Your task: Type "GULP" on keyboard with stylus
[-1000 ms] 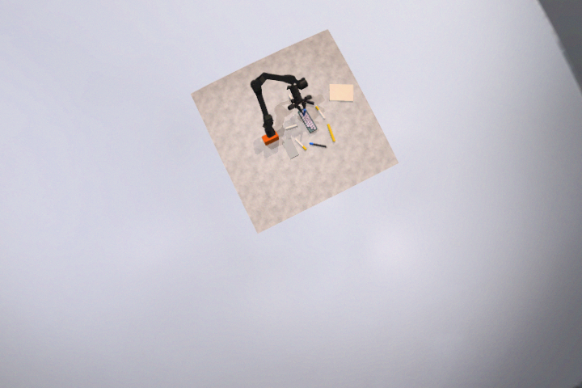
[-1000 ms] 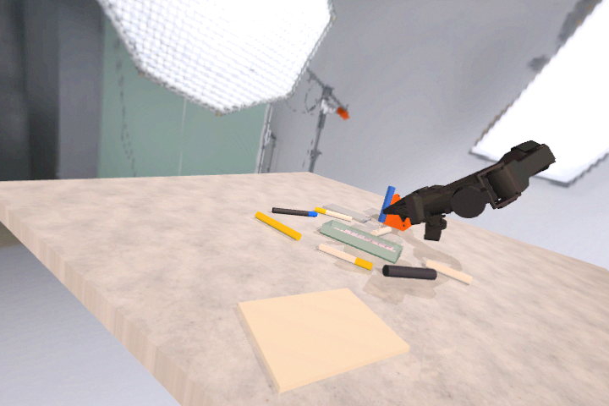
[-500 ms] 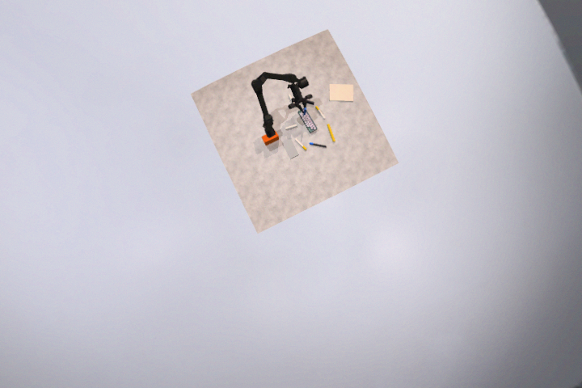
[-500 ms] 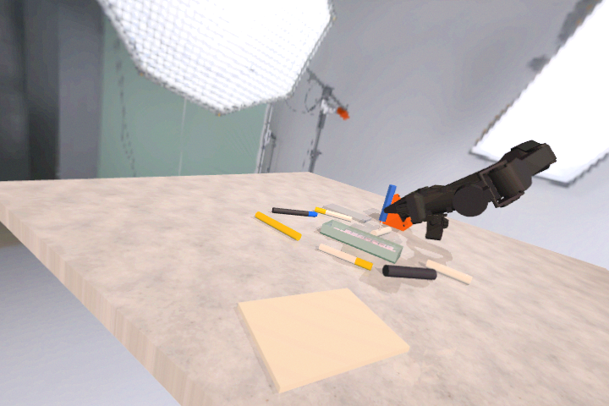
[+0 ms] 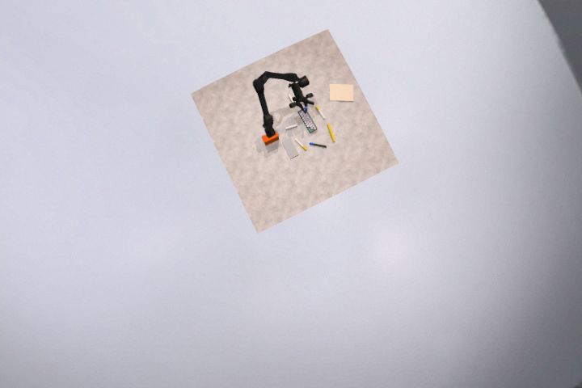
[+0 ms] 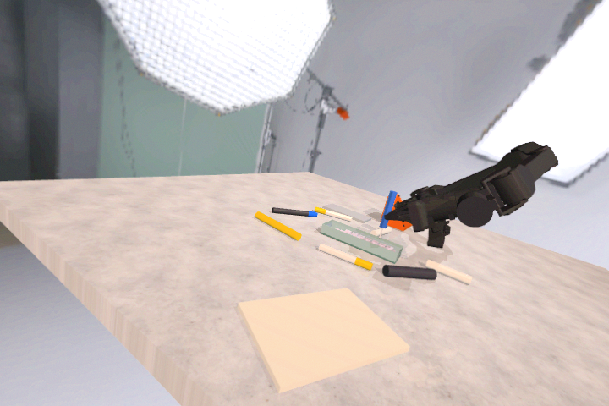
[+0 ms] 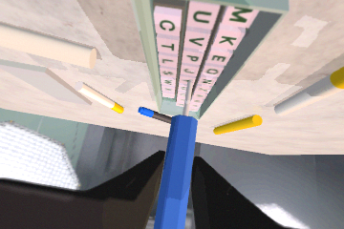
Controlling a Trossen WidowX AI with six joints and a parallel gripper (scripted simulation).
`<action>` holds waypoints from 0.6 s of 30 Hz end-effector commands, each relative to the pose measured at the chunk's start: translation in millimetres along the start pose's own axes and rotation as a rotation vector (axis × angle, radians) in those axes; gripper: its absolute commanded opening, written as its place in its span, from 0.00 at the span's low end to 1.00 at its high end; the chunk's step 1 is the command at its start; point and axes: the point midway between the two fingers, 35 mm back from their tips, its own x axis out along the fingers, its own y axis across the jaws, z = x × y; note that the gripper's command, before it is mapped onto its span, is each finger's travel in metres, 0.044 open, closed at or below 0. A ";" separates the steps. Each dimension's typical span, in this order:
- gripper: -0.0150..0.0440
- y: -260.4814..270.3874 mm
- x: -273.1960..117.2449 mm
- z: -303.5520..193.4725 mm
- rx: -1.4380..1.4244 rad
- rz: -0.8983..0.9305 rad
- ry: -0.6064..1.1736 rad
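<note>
The keyboard (image 5: 308,122) (image 6: 358,241) (image 7: 147,43) is a long green tray with walls around three rows of pink lettered keys. In the wrist view C, T, L, S run down the left row, U, V, P, J the middle, and M, K, E, O the right. My gripper (image 6: 388,216) (image 7: 179,159) is shut on the blue stylus (image 6: 391,200) (image 7: 182,138), just above the keyboard. The stylus stands nearly upright with its thin pale tip down. In the wrist view the tip lies over the middle row, beyond J. Whether it touches a key, and which, I cannot tell.
A yellow stick (image 5: 331,132) (image 6: 277,226) (image 7: 237,125), a blue-capped black marker (image 5: 318,145) (image 6: 291,211), a black cylinder (image 6: 409,271) and several pale sticks lie around the keyboard. A beige board (image 5: 341,92) (image 6: 320,335) and a grey slab (image 5: 290,149) lie farther off.
</note>
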 end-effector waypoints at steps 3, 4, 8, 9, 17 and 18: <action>0.30 1.7 3.6 3.2 0.003 0.005 0.002; 0.34 1.8 4.7 4.0 0.003 0.005 0.002; 0.39 1.8 5.4 4.5 0.003 0.005 0.002; 0.39 1.8 5.4 4.5 0.003 0.005 0.002; 0.39 1.8 7.0 7.2 0.003 0.005 0.002; 0.39 1.8 7.4 7.9 0.003 0.005 0.002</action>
